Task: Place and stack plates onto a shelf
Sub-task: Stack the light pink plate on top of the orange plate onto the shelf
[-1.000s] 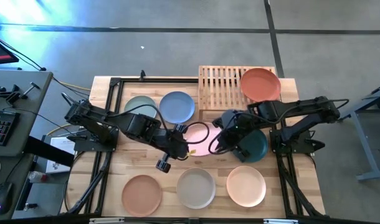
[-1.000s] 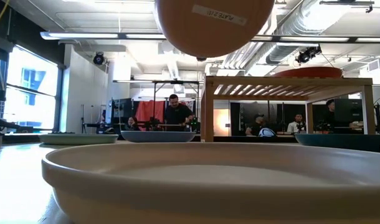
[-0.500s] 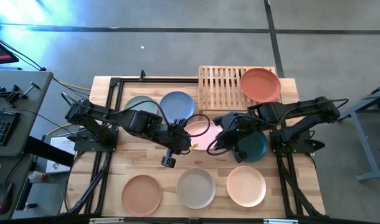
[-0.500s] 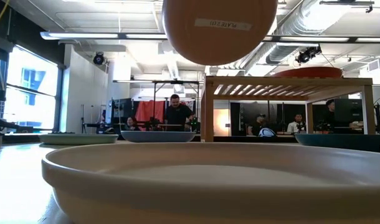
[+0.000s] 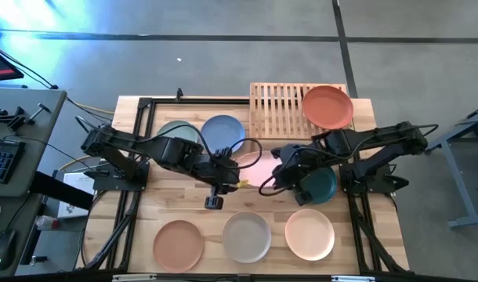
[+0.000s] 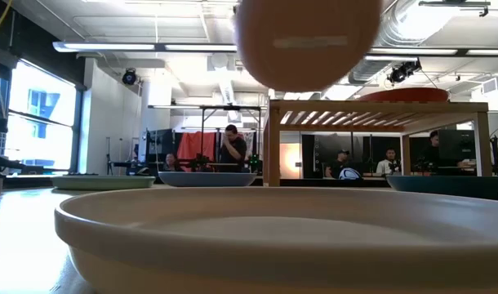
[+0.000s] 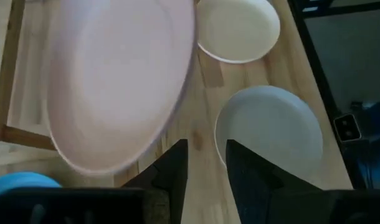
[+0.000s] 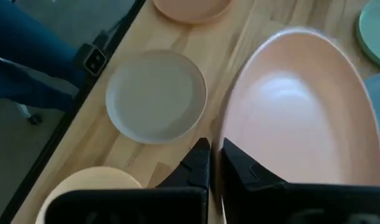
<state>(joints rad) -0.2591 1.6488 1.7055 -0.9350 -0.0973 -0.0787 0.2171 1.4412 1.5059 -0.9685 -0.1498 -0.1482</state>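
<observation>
The right pincer point(image 5: 272, 182) pinches its two dark fingers point(image 8: 205, 163) tight on the rim of the round shallow matte pink plate point(image 5: 251, 169), holding it off the light wooden table point(image 5: 133, 219) at the table's middle. In the low view the pink plate point(image 6: 308, 41) hangs high above the table, its underside with a pale label turned toward the camera. The left pincer point(image 5: 223, 186) sits at the pink plate's opposite edge; its fingers point(image 7: 175, 165) stand a little apart, and whether they touch the rim I cannot tell.

Around the pink plate lie the others. The round blue plate point(image 5: 222, 133) rests just beyond it toward the far edge of the table, with the round mint green plate point(image 5: 176, 131) beside that, partly under the left arm. The round dark teal plate point(image 5: 319, 183) lies on the pink plate's right, partly under the right arm. Along the near edge, in a row below the pink plate, sit the round terracotta plate point(image 5: 178, 244), the round grey-white plate point(image 5: 246, 236) and the round peach plate point(image 5: 309, 233), each apart from its neighbour.

The low rectangular shelf of light bamboo slats point(image 5: 277, 110) stands beyond the pink plate at the table's far edge, and the round red-orange plate point(image 5: 327, 106) lies on its right half, overhanging the end.

Past the table, several people point(image 6: 231, 149) show in the room.
</observation>
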